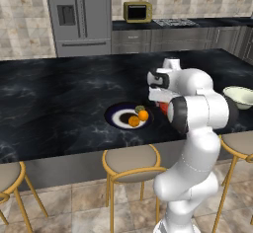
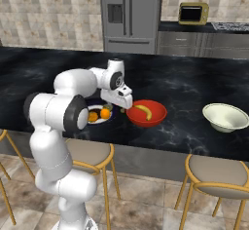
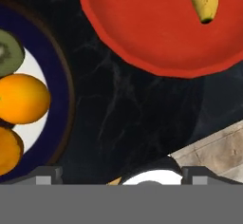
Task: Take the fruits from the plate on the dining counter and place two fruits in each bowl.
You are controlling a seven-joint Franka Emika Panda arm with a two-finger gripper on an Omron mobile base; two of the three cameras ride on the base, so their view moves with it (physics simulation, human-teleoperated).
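The blue-rimmed plate (image 1: 114, 114) on the black dining counter (image 1: 59, 89) holds two orange fruits (image 1: 143, 114) (image 1: 134, 122) and a small green fruit (image 1: 140, 108). Right of the plate (image 2: 99, 120) stands the red bowl (image 2: 147, 117) with the yellow banana (image 2: 143, 111) in it. Farther right is the cream bowl (image 2: 225, 117), with nothing in it. My gripper (image 2: 124, 103) hovers above the counter between plate and red bowl, open and holding nothing. In the hand view the gripper (image 3: 122, 174) points at bare counter (image 3: 123, 99), the plate (image 3: 59, 76) to its left and the red bowl (image 3: 156, 33) above.
Round stools with gold frames (image 1: 131, 160) (image 2: 221, 173) line the counter's near edge. Behind the counter are a grey fridge (image 1: 79, 15), grey cabinets (image 1: 163, 37) and a yellow microwave (image 1: 137, 11). My own arm hides most of the red bowl in the left base view.
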